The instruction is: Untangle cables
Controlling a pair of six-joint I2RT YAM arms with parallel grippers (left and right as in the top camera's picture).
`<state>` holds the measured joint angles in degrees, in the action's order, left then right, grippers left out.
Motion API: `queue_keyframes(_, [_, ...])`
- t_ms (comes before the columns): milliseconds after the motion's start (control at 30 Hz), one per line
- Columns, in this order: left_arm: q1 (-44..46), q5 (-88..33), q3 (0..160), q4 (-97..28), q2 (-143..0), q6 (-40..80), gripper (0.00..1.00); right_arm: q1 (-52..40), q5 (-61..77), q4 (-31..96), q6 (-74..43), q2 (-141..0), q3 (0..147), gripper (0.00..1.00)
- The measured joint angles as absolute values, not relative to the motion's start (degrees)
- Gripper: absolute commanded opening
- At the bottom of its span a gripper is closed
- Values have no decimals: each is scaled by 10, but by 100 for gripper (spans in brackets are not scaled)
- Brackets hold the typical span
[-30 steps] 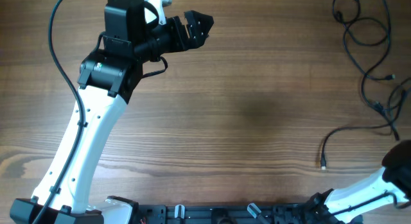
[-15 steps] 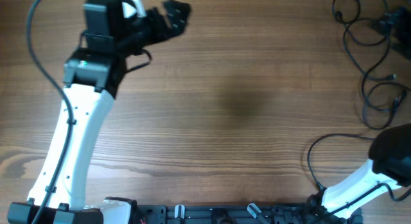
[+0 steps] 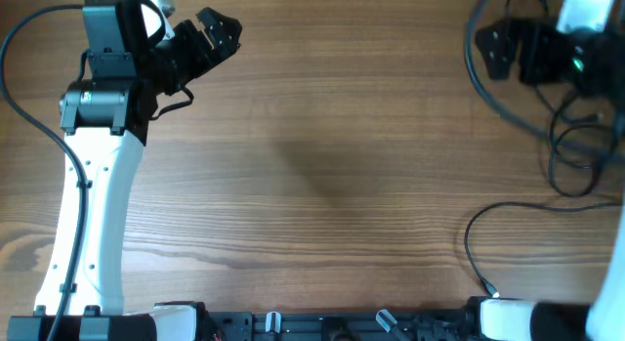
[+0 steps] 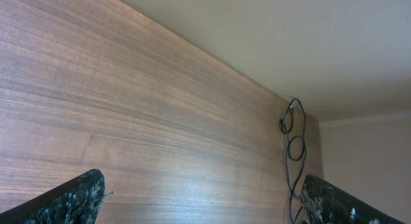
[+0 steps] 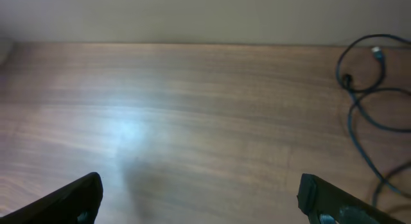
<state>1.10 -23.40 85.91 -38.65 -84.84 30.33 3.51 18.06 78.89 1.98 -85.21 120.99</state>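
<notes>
A tangle of thin black cables [image 3: 576, 150] lies at the table's right edge, with one loose strand curling to a plug [image 3: 488, 286] near the front. My right gripper [image 3: 486, 50] hovers at the back right, above the tangle. It is open and its jaws point left. In the right wrist view the right gripper [image 5: 202, 199] has only bare wood between its fingers, and cable loops [image 5: 363, 89] lie to the right. My left gripper [image 3: 227, 30] is open at the back left, far from the cables. In the left wrist view the left gripper [image 4: 202, 205] is empty, with the cables [image 4: 292, 142] far off.
The wooden table [image 3: 332, 175] stretches between the two arms. The white left arm [image 3: 93, 194] runs from the front left corner to the back. A black rail [image 3: 332, 326] lines the front edge.
The left arm has swung further left along the back edge. The right arm rose from the front right corner to the back right above the cables. The loose strand with the plug shifted toward the front.
</notes>
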Motion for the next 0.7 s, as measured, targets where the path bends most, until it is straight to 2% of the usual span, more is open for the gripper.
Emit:
queue_keyframes(167, [11,-234,859,-386,-848,303,100,35,179,879,9,-804,1213,100])
queue_keyframes(700, [11,-234,859,-386,-848,303,100,25,175,844,26,-827,1213,100])
